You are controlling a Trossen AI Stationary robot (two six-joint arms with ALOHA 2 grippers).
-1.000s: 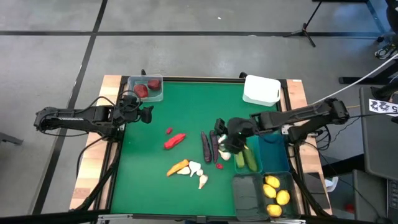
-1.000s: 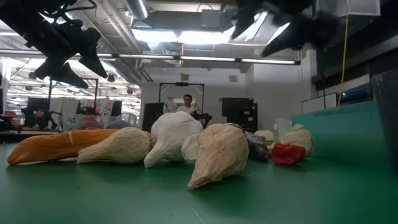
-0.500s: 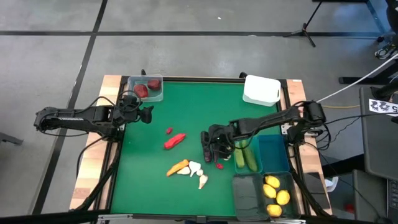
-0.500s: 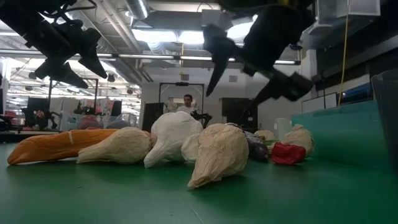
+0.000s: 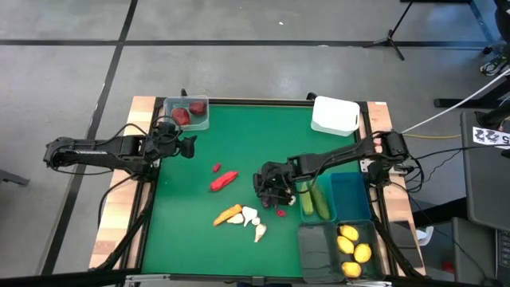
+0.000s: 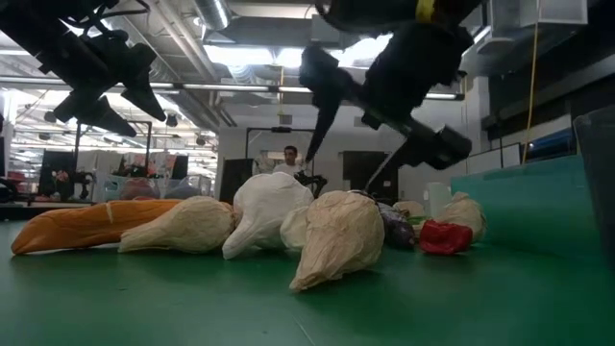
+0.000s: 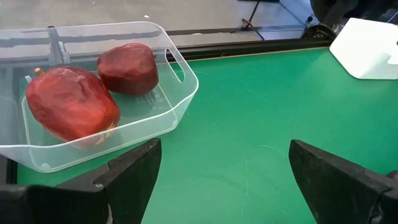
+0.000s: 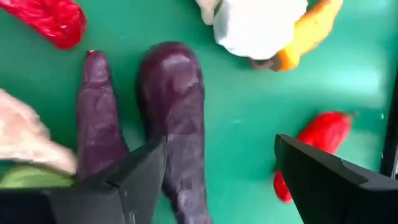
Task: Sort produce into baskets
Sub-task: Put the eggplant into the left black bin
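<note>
Your right end effector [image 5: 269, 188] hovers with fingers spread wide over the two glossy purple eggplants [image 8: 177, 112] at the counter's centre, gripping nothing. From above, a wrinkled red pepper [image 5: 224, 180] lies at 9 o'clock from it, and at 7 o'clock sit a tapered orange carrot [image 5: 227, 214] and papery, bulb-shaped white garlic [image 5: 253, 222]. At 3 o'clock, smooth green cucumbers [image 5: 315, 199] fill a teal translucent basket [image 5: 348, 194]; at 5 o'clock, yellow lemons [image 5: 353, 251] rest in a dark smoky basket [image 5: 312, 249]. Your left end effector [image 7: 217, 171] waits open at the counter's 10 o'clock edge, beside a clear plastic basket [image 7: 177, 109] holding two dark red round fruits [image 7: 127, 67]. An opaque white basket [image 5: 335, 115] sits at 1 o'clock. The counter [image 5: 239, 143] is matte green felt; the floor [image 5: 239, 64] is grey concrete.
</note>
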